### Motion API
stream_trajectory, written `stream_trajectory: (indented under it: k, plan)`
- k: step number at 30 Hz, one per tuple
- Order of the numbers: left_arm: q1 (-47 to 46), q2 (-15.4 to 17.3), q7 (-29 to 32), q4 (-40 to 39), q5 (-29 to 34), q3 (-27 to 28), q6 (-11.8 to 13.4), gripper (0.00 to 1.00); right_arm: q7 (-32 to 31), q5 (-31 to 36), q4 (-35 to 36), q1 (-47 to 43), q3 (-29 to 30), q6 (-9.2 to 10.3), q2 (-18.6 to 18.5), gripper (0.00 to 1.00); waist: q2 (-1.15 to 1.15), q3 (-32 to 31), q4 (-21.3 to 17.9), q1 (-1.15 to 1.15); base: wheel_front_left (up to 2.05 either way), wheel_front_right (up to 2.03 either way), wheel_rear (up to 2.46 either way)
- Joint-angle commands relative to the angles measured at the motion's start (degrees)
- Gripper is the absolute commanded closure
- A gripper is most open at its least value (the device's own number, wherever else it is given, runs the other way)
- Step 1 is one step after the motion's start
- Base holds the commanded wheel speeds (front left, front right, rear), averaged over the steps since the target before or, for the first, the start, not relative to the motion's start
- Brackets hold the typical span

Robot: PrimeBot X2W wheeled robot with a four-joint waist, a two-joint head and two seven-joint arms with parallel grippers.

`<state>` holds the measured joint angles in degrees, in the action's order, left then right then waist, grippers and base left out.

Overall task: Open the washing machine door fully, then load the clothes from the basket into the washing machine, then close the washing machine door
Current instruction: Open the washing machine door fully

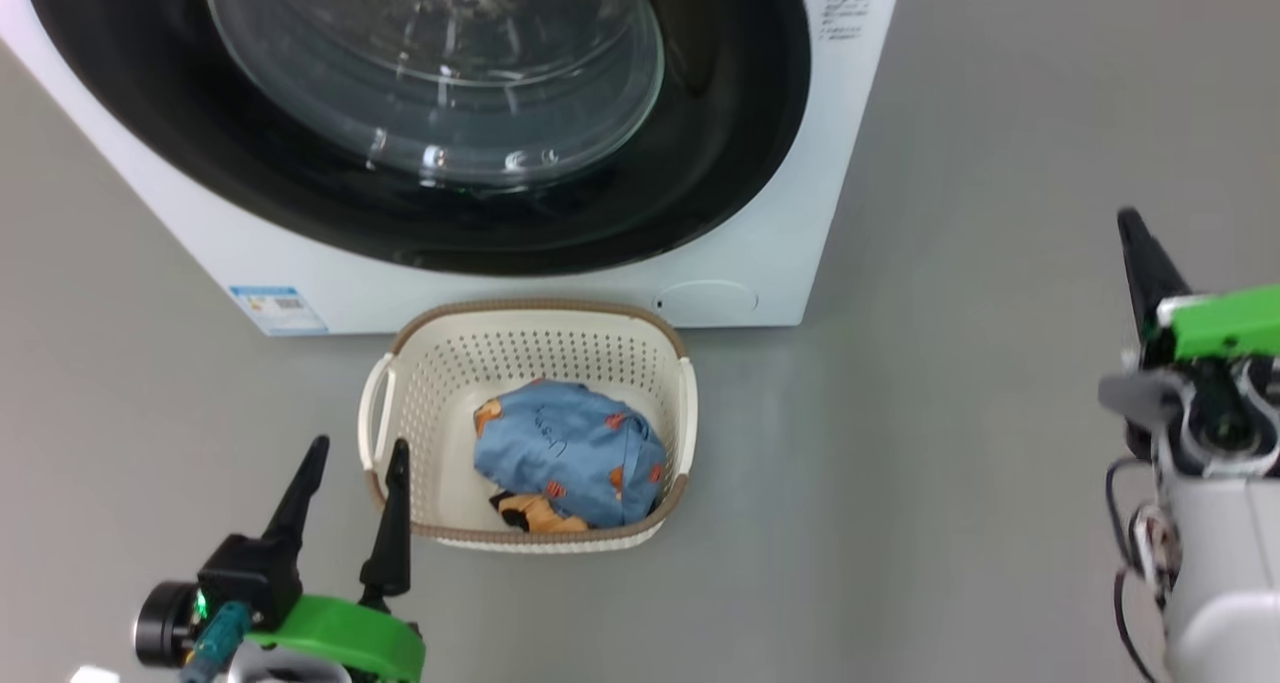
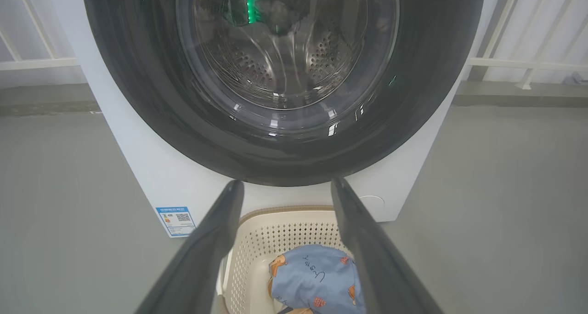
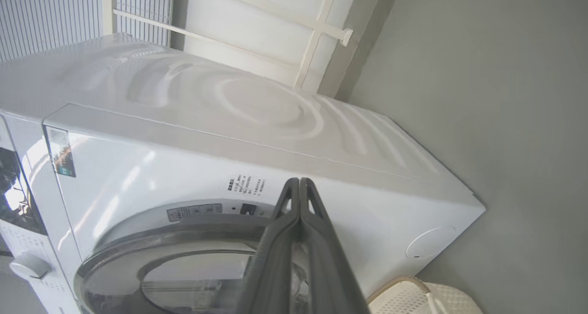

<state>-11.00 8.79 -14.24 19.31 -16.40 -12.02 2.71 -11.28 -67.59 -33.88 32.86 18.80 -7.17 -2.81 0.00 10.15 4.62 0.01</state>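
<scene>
The washing machine (image 1: 830,193) stands on the floor with its round black washing machine door (image 1: 720,163) closed flat against the front. Just in front sits the cream basket (image 1: 440,363), holding the light blue clothes (image 1: 570,458). My left gripper (image 1: 354,455) is open at the basket's left rim, fingers pointing toward the machine. In the left wrist view the left gripper (image 2: 285,185) frames the basket (image 2: 257,240), the clothes (image 2: 317,277) and the door (image 2: 138,98). My right gripper (image 1: 1132,225) is shut on nothing, well right of the machine. The right gripper (image 3: 299,181) points at the machine's front (image 3: 138,180) beside the door (image 3: 151,242).
Grey floor (image 1: 960,413) surrounds the machine and basket, with open room on the right. A blue label (image 1: 277,308) marks the machine's lower left corner. White railings (image 2: 528,65) and a wall stand behind the machine. A basket corner (image 3: 413,298) shows low in the right wrist view.
</scene>
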Motion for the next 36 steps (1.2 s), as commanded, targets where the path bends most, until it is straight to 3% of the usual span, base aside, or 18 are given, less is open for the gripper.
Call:
stream_trajectory:
  k: [1,6,12,19,36]
  plan:
    - [-2.28,0.85,-0.75,-1.17,1.02,1.92,-0.22,0.0,-1.13,-2.14,0.16,3.39,-0.4,-0.32,-0.13,1.0,0.0,1.35,1.04,-0.01,0.0,0.0,0.0]
    - [-3.69,0.24,-0.75,-0.62,1.64,1.97,-1.03,0.0,-8.53,-11.74,-7.17,11.39,1.95,-0.32,-0.09,1.0,0.0,2.94,2.23,-0.01,0.0,0.0,0.0]
    - [-5.2,-0.54,-0.75,0.38,2.81,1.22,-2.06,0.0,-14.97,-15.25,-13.32,19.19,1.64,-0.32,-0.38,1.0,0.0,4.34,3.89,-0.01,0.0,0.0,0.0]
    - [-6.64,-1.47,-0.75,0.63,3.72,1.01,-3.21,0.0,-18.2,-14.05,-19.49,27.88,-0.44,-0.32,-1.74,1.0,0.0,6.01,5.69,-0.01,0.0,0.0,0.0]
    - [-9.28,-3.62,-0.75,0.81,4.99,1.5,-4.86,0.0,-17.39,-7.58,-34.16,45.52,-5.31,-0.32,-3.57,1.0,0.0,10.79,9.53,-0.01,0.0,0.0,0.0]
